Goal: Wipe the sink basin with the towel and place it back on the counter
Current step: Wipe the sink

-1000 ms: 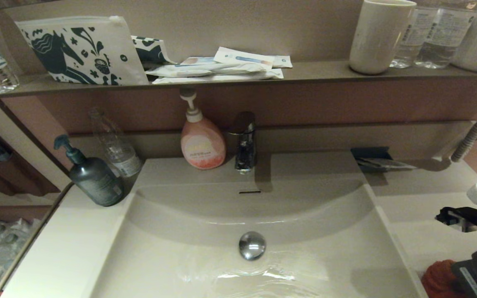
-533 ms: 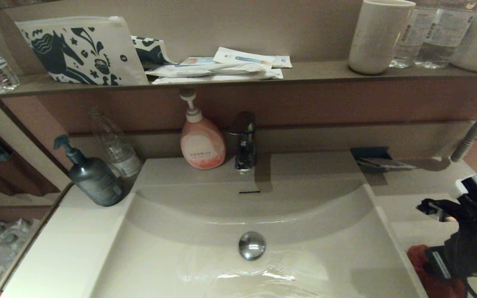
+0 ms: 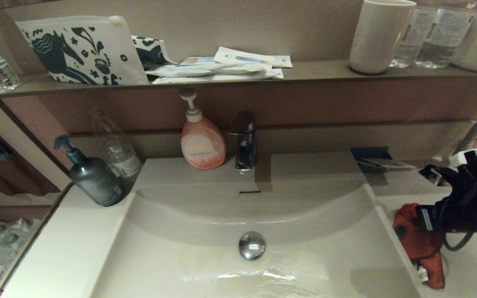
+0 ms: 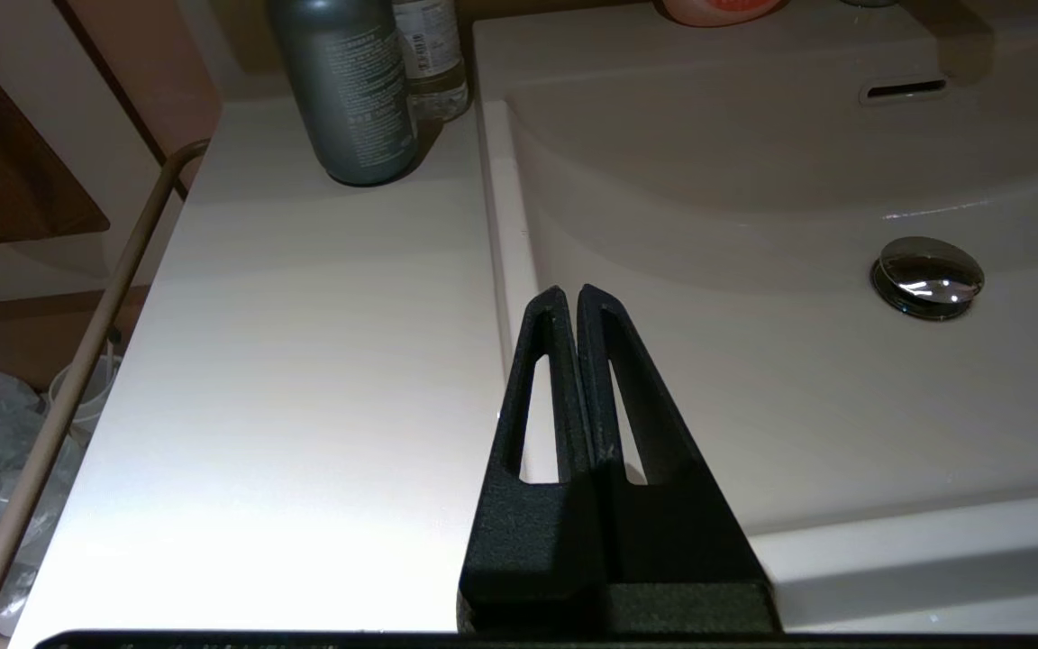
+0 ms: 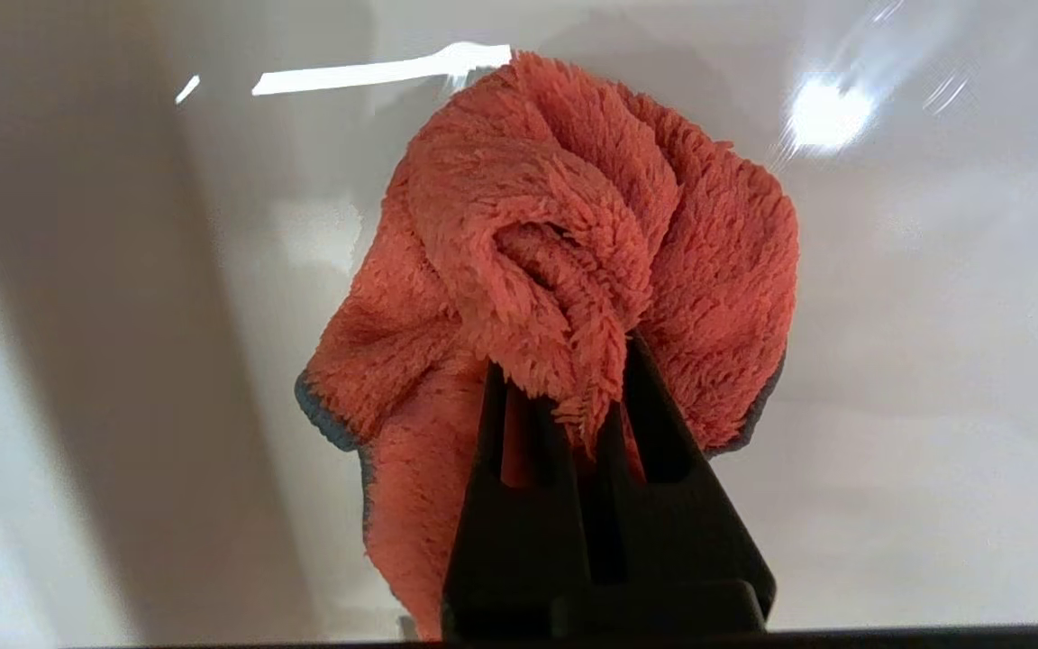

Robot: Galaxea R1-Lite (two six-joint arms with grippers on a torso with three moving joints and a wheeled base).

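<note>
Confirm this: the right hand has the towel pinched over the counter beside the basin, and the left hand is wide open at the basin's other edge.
One part is wrong. The left hand is shut, its fingers pressed together, as the left wrist view shows. The rest holds: the right hand pinches the towel over the counter beside the basin.

Matte black right hand [image 5: 573, 388] with slotted triangular fingers [image 5: 654, 433], black looping cables, white cap.

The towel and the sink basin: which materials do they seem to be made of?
The towel, held by the right gripper, looks like fluffy red-orange microfibre: long soft pile, grey stitched edge. The sink basin looks like glossy off-white ceramic or moulded resin, since it shows sharp light reflections; which one, I cannot tell.
</note>
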